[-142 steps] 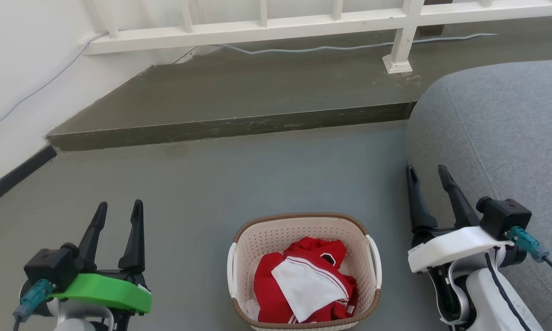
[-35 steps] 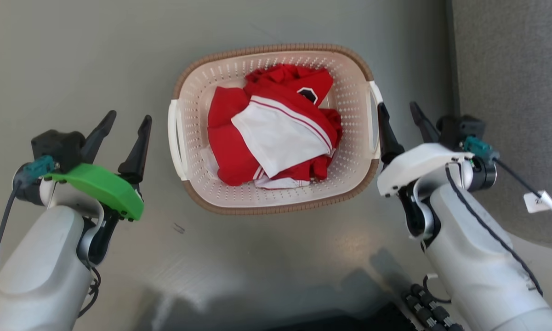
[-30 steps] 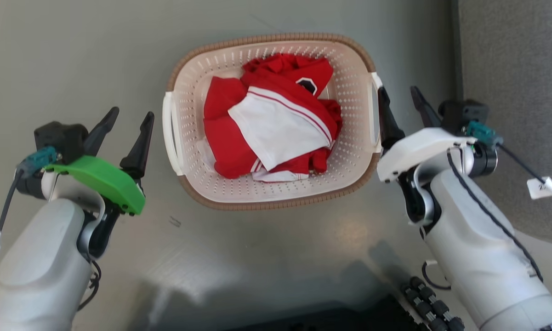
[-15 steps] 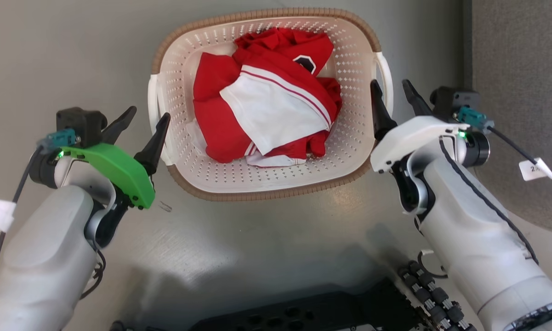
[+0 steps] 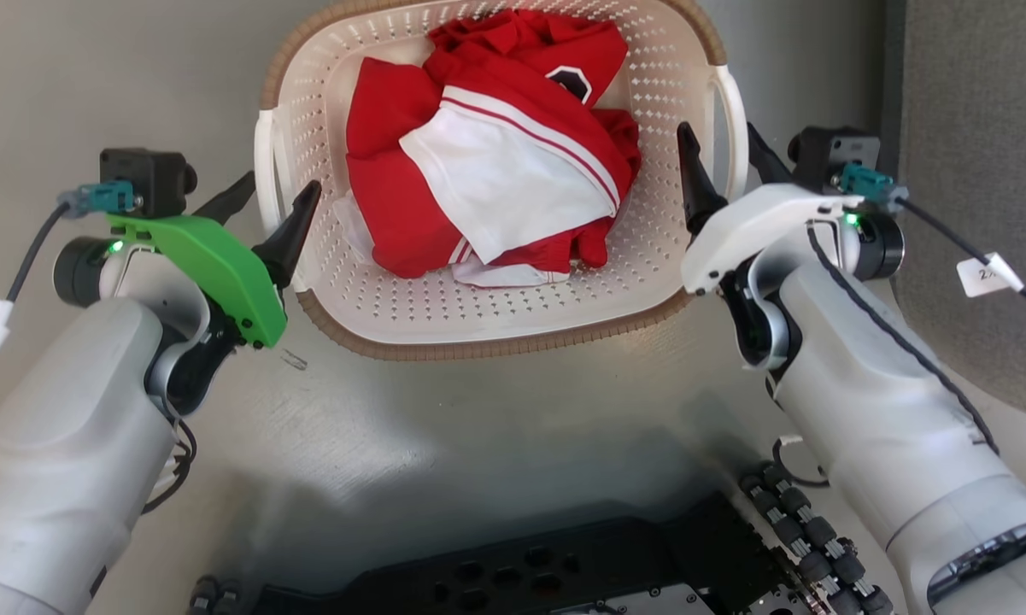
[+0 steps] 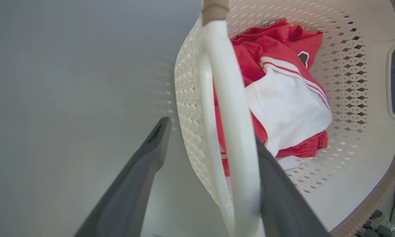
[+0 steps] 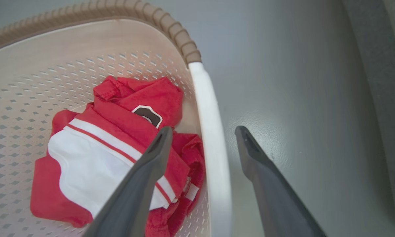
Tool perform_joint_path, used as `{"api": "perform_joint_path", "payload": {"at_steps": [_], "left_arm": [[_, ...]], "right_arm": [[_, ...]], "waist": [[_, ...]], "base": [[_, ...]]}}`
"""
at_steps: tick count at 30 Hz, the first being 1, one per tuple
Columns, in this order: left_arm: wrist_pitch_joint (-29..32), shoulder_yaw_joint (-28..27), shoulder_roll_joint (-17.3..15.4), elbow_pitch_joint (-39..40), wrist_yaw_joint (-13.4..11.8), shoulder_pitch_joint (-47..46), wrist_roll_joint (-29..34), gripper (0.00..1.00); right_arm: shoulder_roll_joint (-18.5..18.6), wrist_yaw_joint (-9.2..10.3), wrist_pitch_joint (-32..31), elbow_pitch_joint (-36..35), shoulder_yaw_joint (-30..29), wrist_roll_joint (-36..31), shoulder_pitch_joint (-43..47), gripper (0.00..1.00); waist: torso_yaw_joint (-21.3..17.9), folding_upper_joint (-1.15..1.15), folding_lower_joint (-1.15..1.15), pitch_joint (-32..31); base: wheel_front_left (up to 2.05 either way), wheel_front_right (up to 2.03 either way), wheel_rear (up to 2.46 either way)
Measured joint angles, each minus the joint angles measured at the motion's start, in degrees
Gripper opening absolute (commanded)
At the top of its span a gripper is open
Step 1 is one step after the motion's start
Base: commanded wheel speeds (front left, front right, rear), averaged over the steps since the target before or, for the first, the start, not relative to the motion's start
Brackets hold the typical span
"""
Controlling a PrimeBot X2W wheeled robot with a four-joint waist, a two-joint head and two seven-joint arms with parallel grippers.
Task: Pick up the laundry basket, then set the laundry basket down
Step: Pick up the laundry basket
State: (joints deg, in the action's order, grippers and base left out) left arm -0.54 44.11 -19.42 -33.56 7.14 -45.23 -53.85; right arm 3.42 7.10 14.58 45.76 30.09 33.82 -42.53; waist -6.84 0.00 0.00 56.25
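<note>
Laundry basket [image 5: 495, 348]: being borne by the grey floor [image 5: 444, 444], unlifted; red and white clothing [image 5: 495, 154] being carried inside; Left pincer [image 5: 278, 190]: spread, being held astride the left white handle [image 6: 230, 115], one finger inside the wall, one outside; Right pincer [image 5: 718, 132]: spread, being held likewise astride the right handle [image 7: 210, 148]; both seemingly being positioned so that closing pinches the handles for a level lift.
</note>
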Motion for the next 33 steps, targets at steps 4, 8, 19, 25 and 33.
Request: {"api": "perform_joint_path", "payload": {"at_steps": [4,8,19,25,33], "left_arm": [[0.62,0.99,0.15,-0.70,0.20,-1.23,-1.27,1.00],[1.02,2.18,0.15,-1.02,0.27,-2.20,-1.81,1.00],[0.98,4.23,-0.04,-2.74,-0.44,-3.61,-3.96,0.00],[-0.56,6.12,0.02,-5.10,-0.60,-3.66,-4.94,0.00],[-1.59,8.20,0.42,-7.49,-0.58,-3.07,-6.02,0.00]], "right_arm": [[0.01,0.00,0.00,0.96,1.02,1.23,-1.31,1.00],[0.04,0.01,0.00,2.13,2.91,2.08,-1.77,1.00],[-0.25,0.00,0.02,3.78,5.76,4.46,-4.03,0.00],[-1.18,-0.02,0.00,5.64,6.72,5.06,-3.95,0.00],[-1.30,-1.56,-0.01,7.65,8.83,8.02,-3.64,0.00]], "waist": [[0.12,0.00,0.00,0.68],[0.30,0.00,0.00,1.03],[0.34,0.00,0.00,0.52],[0.29,0.00,0.00,-1.74],[0.48,0.00,0.00,-6.37]], "base": [[0.00,0.00,0.00],[0.00,0.00,0.00],[0.00,0.00,0.00],[0.00,0.00,0.00],[0.00,0.00,0.00]]}}
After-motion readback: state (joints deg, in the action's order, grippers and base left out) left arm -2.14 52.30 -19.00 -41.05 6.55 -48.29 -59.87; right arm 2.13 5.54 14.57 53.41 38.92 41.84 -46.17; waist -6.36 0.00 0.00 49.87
